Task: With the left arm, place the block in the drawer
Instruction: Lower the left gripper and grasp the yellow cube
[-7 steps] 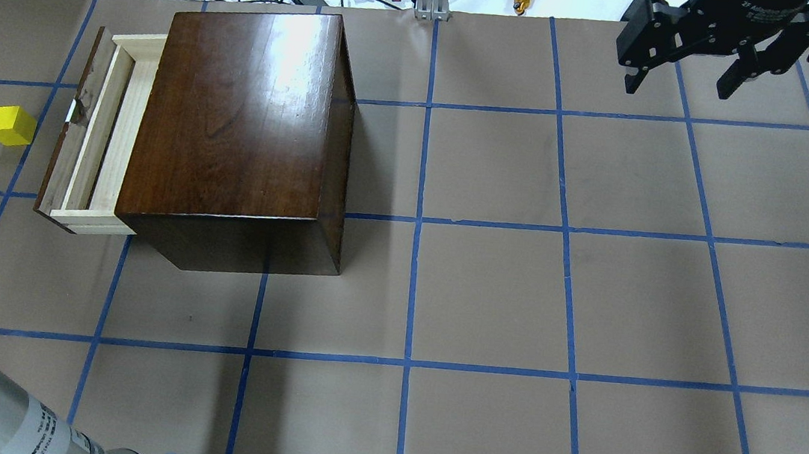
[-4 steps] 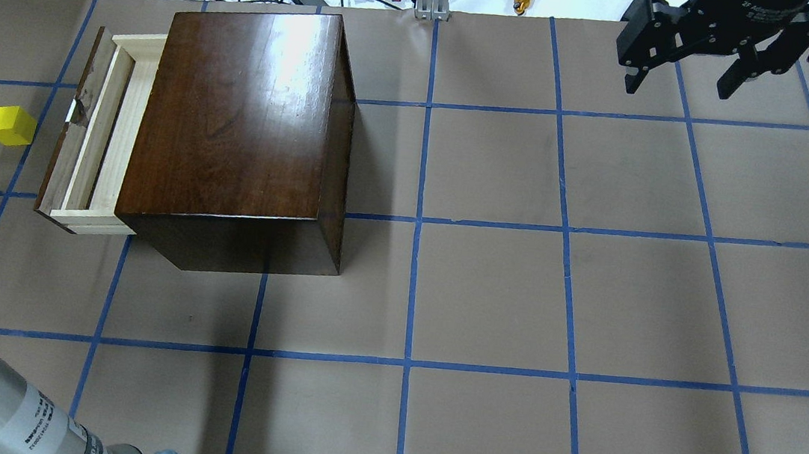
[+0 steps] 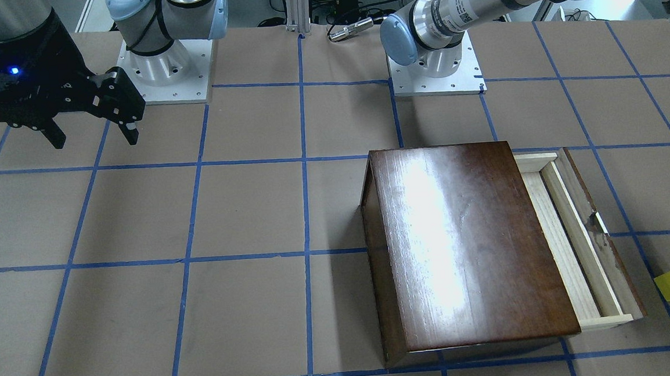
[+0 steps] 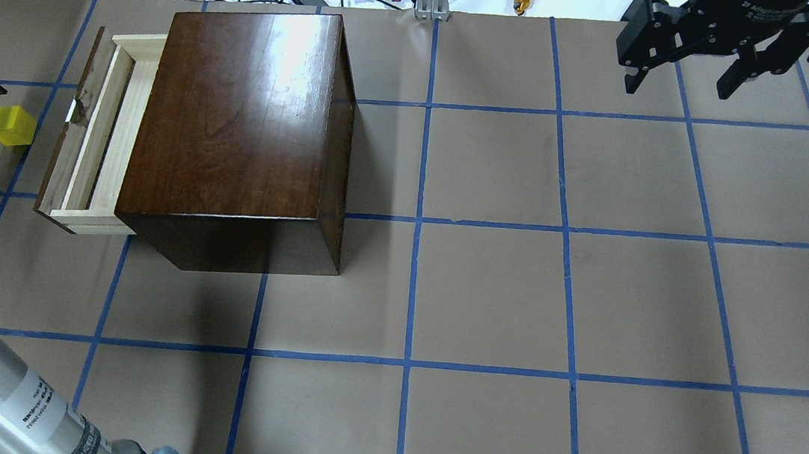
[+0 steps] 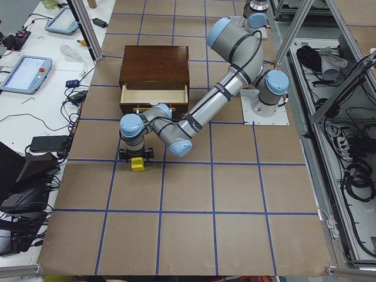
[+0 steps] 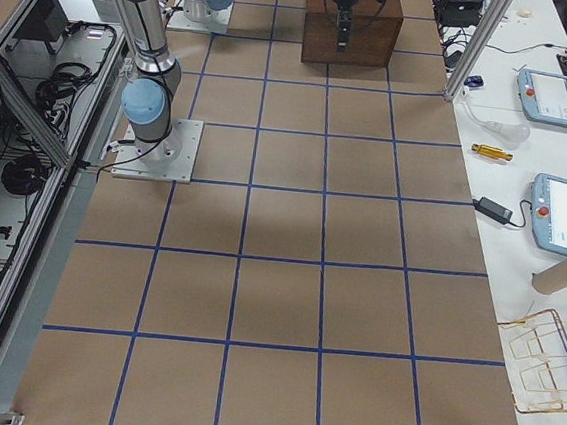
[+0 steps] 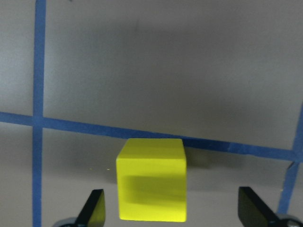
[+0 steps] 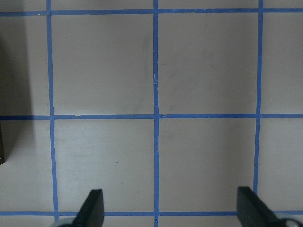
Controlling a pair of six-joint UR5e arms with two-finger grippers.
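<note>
Drawer (image 4: 117,137) tray open upward, frame left; cabinet (image 4: 236,111) walls its right; drawer front stands between block (image 4: 11,125) and tray.

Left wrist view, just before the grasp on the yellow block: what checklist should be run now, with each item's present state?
1. Left gripper open: ok, fingers are wide apart.
2. Block between the fingers: ok, though off-centre, nearer one finger.
3. Block flat on the table, gaps on both sides: ok.
4. Gripper low enough to close on the block: not yet, still too high.
5. Drawer pulled out, visible part empty: ok.
6. Right gripper out of the way: ok, it is open and far across the table.
</note>
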